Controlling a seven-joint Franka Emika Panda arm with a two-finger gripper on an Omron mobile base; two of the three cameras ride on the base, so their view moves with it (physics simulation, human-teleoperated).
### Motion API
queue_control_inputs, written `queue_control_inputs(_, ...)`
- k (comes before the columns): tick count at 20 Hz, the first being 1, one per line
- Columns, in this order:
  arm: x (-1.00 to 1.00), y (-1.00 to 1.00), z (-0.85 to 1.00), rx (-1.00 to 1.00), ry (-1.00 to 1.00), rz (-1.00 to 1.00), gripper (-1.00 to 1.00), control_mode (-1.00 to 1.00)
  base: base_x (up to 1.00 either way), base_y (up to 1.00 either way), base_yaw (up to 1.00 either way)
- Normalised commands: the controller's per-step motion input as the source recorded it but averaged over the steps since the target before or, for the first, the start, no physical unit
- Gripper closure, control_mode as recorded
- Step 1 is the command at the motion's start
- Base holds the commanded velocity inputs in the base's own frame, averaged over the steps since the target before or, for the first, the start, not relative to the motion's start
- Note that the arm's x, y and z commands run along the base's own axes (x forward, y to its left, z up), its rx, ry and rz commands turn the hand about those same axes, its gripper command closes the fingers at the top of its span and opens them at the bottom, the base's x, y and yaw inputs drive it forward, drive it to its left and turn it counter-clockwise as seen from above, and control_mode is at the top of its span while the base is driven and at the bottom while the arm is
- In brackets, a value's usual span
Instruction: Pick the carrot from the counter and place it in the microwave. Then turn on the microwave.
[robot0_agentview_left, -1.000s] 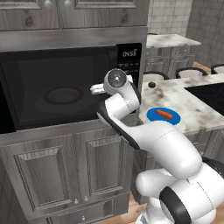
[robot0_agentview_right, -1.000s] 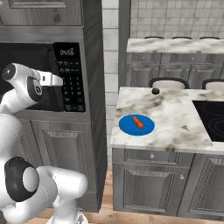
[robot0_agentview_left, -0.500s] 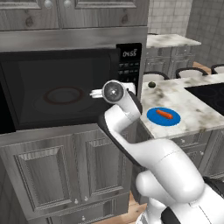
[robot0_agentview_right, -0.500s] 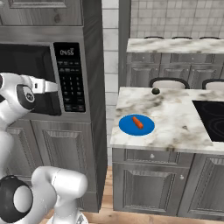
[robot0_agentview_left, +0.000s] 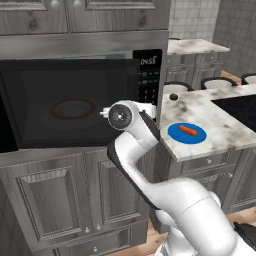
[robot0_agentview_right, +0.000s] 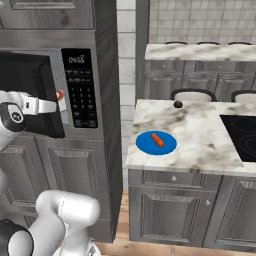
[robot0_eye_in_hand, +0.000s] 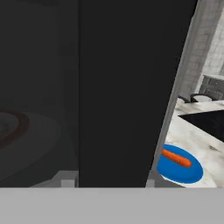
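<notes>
carrot (robot0_agentview_right: 157, 140) lies on a round blue plate (robot0_agentview_right: 145, 145), well apart from the gripper (robot0_agentview_right: 56, 106), which is up against the microwave (robot0_agentview_left: 75, 100). whether the jaws are released or clenched i cannot tell; the fingertips are not clear in any view. in the right base view the white hand reaches sideways toward the edge of the dark door (robot0_agentview_right: 30, 100), which stands swung out from the front, and a bit of white with an orange mark shows in the gap beside the keypad panel (robot0_agentview_right: 81, 95). in the left base view the round wrist (robot0_agentview_left: 121, 116) sits in front of the door's lower right corner, with the glass turntable (robot0_agentview_left: 72, 108) dimly visible through the dark glass.

from the hand view, the black door edge (robot0_eye_in_hand: 127, 87) runs top to bottom close to the camera, the grey interior and turntable ring (robot0_eye_in_hand: 17, 127) to one side of it, the plate (robot0_eye_in_hand: 183, 170) and carrot (robot0_eye_in_hand: 176, 158) to the other.

the plate rests near the front left corner of the marble counter (robot0_agentview_right: 200, 125). a small dark round object (robot0_agentview_right: 177, 104) sits near the counter's back edge, and a black cooktop (robot0_agentview_right: 242, 135) is set into its right side. grey wood cabinets (robot0_agentview_left: 55, 200) stand below the microwave.
</notes>
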Motion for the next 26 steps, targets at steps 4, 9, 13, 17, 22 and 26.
queue_control_inputs(4, -0.48, 0.0, 0.0, 0.0, -0.05, -0.05, 1.0, -1.0, 0.0, 0.0, 0.0)
queue_control_inputs(9, -0.45, 0.0, 0.0, 0.0, -0.04, -0.05, 1.0, -1.0, 0.0, 0.0, 0.0)
queue_control_inputs(13, -0.46, 0.0, 0.0, 0.0, -0.04, -0.04, 1.0, -1.0, 0.0, 0.0, 0.0)
queue_control_inputs(17, -0.47, 0.0, 0.0, 0.0, -0.05, -0.04, 1.0, -1.0, 0.0, 0.0, 0.0)
queue_control_inputs(22, -0.48, 0.0, 0.0, 0.0, -0.06, -0.05, 1.0, -1.0, 0.0, 0.0, 0.0)
queue_control_inputs(26, -0.47, 0.0, 0.0, 0.0, -0.05, -0.04, 1.0, -1.0, 0.0, 0.0, 0.0)
